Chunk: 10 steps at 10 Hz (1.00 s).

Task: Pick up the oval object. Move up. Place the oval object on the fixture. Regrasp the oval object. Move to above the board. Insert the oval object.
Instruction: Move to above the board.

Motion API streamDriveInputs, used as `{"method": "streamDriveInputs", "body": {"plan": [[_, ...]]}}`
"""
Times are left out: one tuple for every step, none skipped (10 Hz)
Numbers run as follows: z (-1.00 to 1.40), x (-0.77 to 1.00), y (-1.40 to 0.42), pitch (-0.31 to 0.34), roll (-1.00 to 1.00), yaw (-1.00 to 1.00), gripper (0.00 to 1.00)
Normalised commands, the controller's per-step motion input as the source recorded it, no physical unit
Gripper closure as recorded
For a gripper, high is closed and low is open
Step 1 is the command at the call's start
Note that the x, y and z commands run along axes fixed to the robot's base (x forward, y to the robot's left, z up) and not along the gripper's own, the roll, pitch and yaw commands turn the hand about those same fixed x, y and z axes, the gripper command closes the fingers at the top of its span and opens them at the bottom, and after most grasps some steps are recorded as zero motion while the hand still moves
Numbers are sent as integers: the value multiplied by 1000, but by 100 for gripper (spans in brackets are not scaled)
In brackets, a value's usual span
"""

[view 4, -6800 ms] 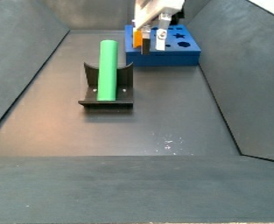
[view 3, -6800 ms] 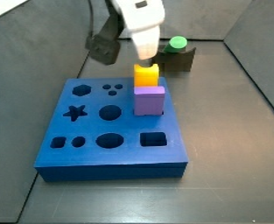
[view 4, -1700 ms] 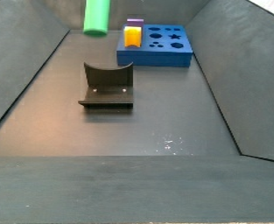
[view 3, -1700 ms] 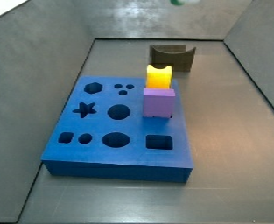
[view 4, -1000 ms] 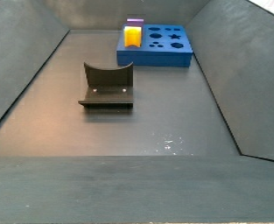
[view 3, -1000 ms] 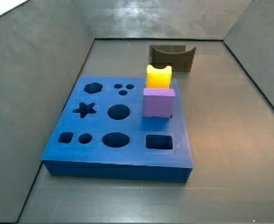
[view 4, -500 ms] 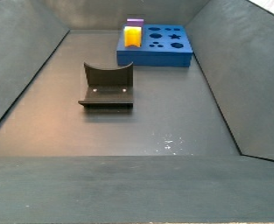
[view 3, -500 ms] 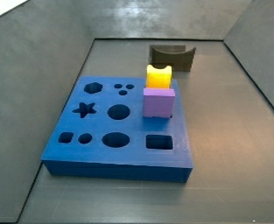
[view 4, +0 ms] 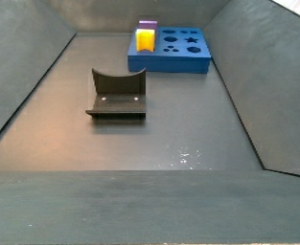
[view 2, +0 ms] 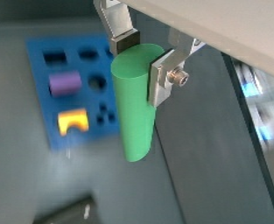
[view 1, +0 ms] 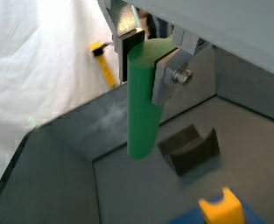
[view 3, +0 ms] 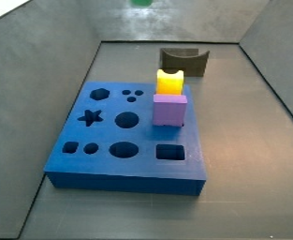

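While the hand point(view 1: 149, 54) hangs high above the floor, seen only in the wrist views, its silver fingers point(view 2: 163, 77) are closed on the upper end of the green oval peg point(view 2: 132, 107), which points downward from them. In a side view a small green patch point(view 3: 141, 3) at the upper edge may be the peg's tip. Below, the empty fixture point(view 4: 116, 94) stands apart from the blue board point(view 3: 117, 131), where a yellow notched block point(view 3: 171, 82) and a purple cube point(view 3: 170, 111) stand.
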Motion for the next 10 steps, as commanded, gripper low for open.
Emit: {"method": "streamDriveInputs", "body": {"plan": [[-58, -115, -436, -118, -422, 1000, 100], [-43, -56, -308, -132, -417, 1000, 100], [-24, -17, -156, -167, -401, 1000, 100], [-16, -13, -89, -192, -388, 1000, 100], [3, -21, -20, -228, -373, 1000, 100], [-4, -29, -5, -259, -359, 1000, 100], [-7, -51, 9, -305, -340, 1000, 100], [-4, -62, 15, -330, -330, 1000, 100], [-6, -83, 29, -386, -310, 1000, 100], [-3, -85, 28, -424, -292, 1000, 100]]}}
